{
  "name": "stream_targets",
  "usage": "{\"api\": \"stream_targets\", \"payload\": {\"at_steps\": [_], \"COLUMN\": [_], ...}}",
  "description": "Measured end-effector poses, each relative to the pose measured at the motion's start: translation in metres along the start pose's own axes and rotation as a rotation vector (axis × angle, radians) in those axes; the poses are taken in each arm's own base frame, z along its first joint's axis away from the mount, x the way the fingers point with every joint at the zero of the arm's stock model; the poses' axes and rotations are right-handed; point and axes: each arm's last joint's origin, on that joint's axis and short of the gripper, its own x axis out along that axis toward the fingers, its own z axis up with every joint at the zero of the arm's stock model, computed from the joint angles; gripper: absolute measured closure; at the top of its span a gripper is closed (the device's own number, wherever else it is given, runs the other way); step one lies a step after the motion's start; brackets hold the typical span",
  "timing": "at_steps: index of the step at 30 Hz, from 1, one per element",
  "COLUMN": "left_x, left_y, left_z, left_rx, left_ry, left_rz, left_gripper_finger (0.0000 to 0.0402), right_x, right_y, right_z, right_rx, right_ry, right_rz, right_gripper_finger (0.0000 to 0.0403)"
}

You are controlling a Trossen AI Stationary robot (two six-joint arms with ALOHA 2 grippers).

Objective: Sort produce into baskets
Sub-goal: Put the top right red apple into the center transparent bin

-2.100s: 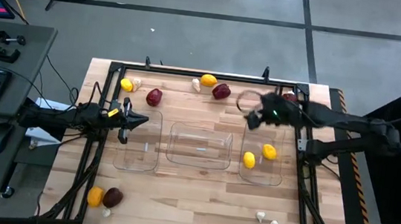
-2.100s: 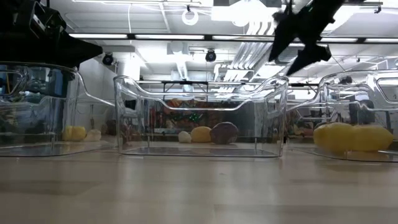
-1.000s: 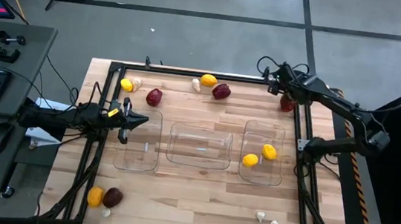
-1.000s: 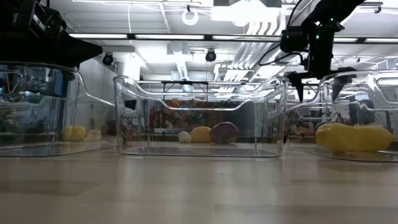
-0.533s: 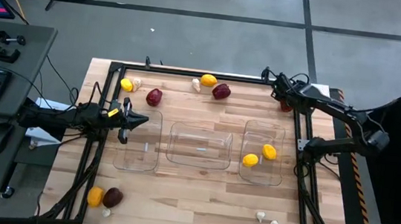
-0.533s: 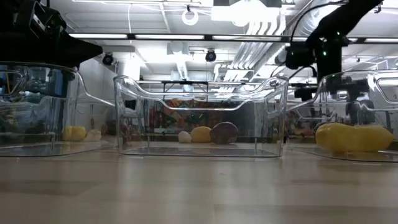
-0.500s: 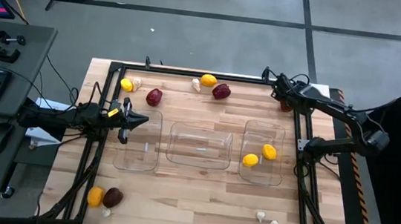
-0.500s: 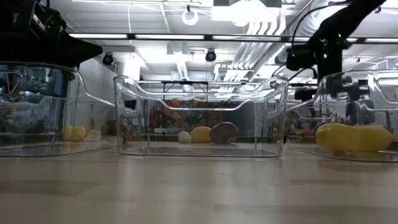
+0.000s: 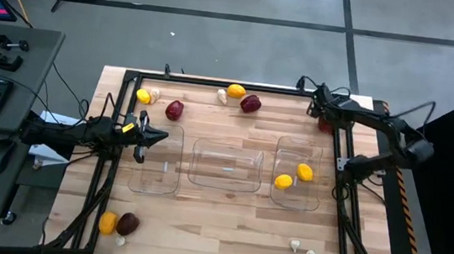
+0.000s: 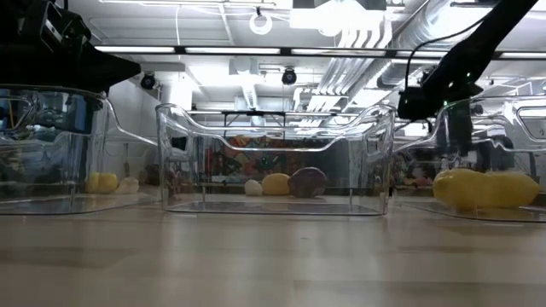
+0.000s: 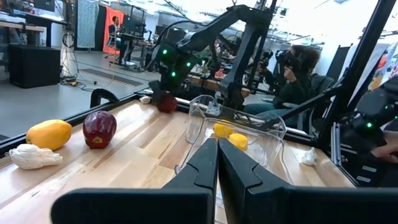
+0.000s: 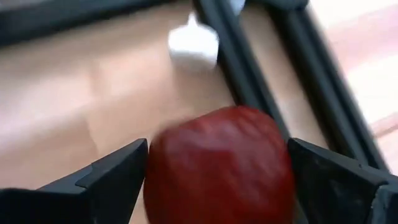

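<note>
We have the right end effector point(image 12: 214, 177) spread wide around the dark red fruit point(image 12: 219, 165) at the table's point(image 9: 226, 220) far right corner, so we judge closing on it comes next, before carrying it to a basket point(image 9: 226, 166).

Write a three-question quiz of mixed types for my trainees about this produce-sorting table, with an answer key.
1. True or false: the right gripper stands open around a dark red fruit.
2. How many yellow fruits lie in the right basket?
3. Multiple choice: the left gripper is A) shut on a garlic piece, B) shut and empty at the left basket, C) open above the middle basket.

Key: 1 true; 2 two; 3 B.
</note>
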Motion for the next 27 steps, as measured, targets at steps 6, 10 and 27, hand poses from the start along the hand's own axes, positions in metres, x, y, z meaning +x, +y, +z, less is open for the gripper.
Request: {"api": "stream_targets", "payload": {"at_steps": [6, 10, 27], "left_x": [0.0, 0.0, 0.0], "left_y": [0.0, 0.0, 0.0], "left_z": [0.0, 0.0, 0.0], "left_rx": [0.0, 0.0, 0.0], "left_ry": [0.0, 0.001, 0.001], "left_rz": [0.0, 0.0, 0.001], "left_gripper_finger": [0.0402, 0.0402, 0.0402], "right_x": [0.018, 0.018, -0.081], "right_y": [0.009, 0.01, 0.031], "right_z": [-0.008, -0.015, 0.026], "right_rx": [-0.089, -0.114, -0.128], "right_ry": [0.082, 0.088, -0.021], "right_rz": [-0.041, -0.077, 0.506], "right_gripper_finger": [0.0031, 0.0031, 0.0101]}}
